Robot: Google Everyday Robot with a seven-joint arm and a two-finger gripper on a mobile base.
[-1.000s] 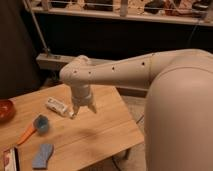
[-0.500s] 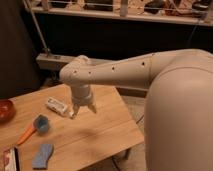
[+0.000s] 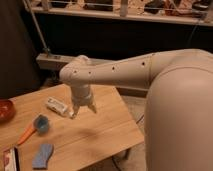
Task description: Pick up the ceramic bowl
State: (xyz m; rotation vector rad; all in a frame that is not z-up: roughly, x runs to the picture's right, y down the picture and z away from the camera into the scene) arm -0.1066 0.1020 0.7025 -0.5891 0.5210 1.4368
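One ceramic bowl (image 3: 5,110) – far left on the table (image 3: 112,131), partly cut off | blue scoop (image 3: 40,123) nearer centre | gripper (image 3: 84,111) hangs mid-table, fingers seemingly apart, empty | unmoved for the last second – reach not begun.

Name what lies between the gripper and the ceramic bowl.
In the camera view, a white packet lies between the open gripper, above the table's middle, and the ceramic bowl at the view's left edge; the blue scoop sits just off that line.

Workroom: hand (image 3: 83,111) over wooden table (image 3: 102,136), cluttered shelf (image 3: 125,14) behind.
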